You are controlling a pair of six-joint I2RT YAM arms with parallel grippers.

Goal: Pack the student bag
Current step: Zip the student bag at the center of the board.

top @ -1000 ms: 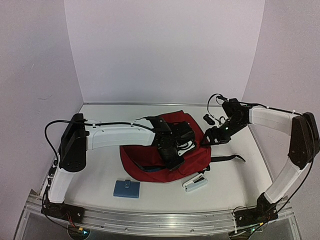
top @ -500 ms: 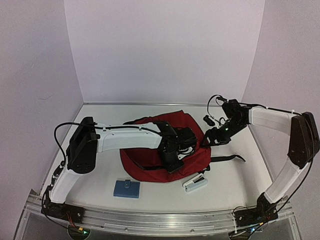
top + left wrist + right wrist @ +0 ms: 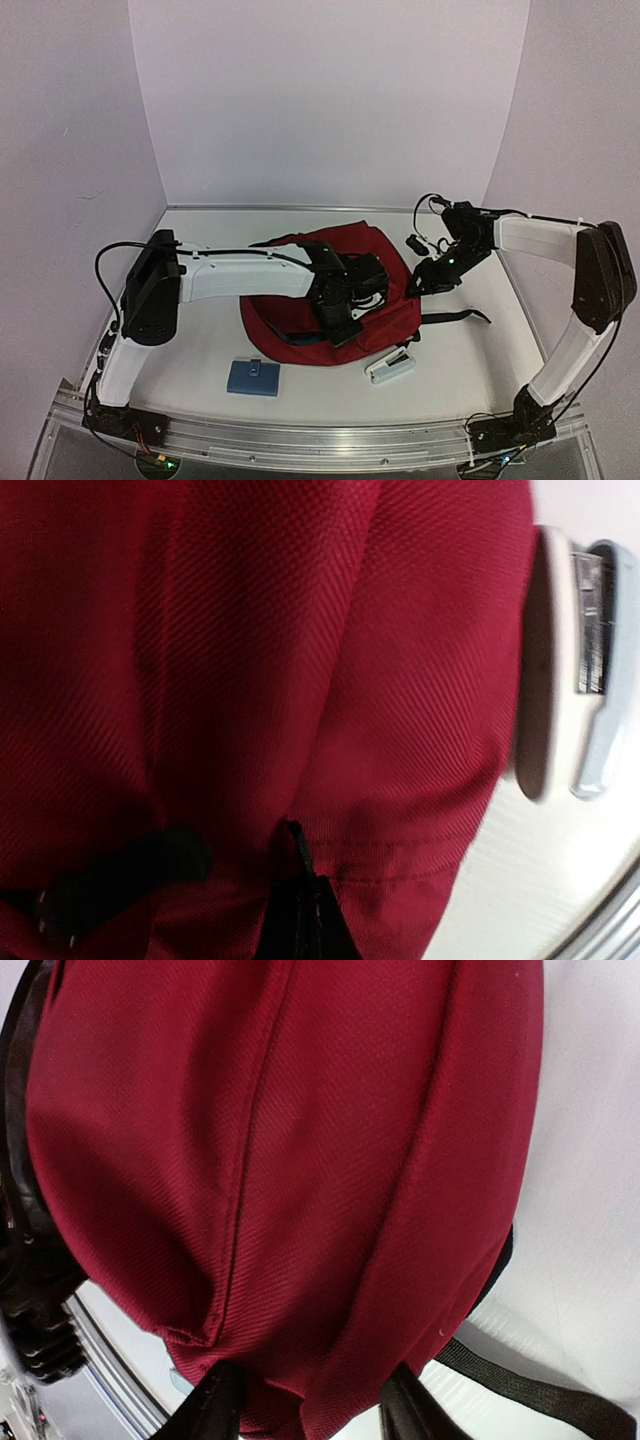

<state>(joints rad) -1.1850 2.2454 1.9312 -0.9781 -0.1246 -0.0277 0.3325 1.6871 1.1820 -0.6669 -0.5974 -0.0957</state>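
One dark red student bag (image 3: pixel 372 243), soft woven fabric w/ black straps, lies slumped mid-surface (image 3: pixel 200 340). Right end effector (image 3: pixel 420 282) is at the bag's right edge, fingers (image 3: pixel 214 1405) spread w/ bulging fabric between. Left end effector (image 3: pixel 340 318) is over the bag's near half, fingers hidden, so can't tell its state; smooth white-grey plastic case (image 3: pixel 390 366) lies just beside the bag's near edge.

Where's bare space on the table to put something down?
Bare table lies near right, between the white stapler and the right arm's base; also far left, behind the left arm. Crowded: the student bag, with the left gripper and right gripper at it and the blue pouch in front.
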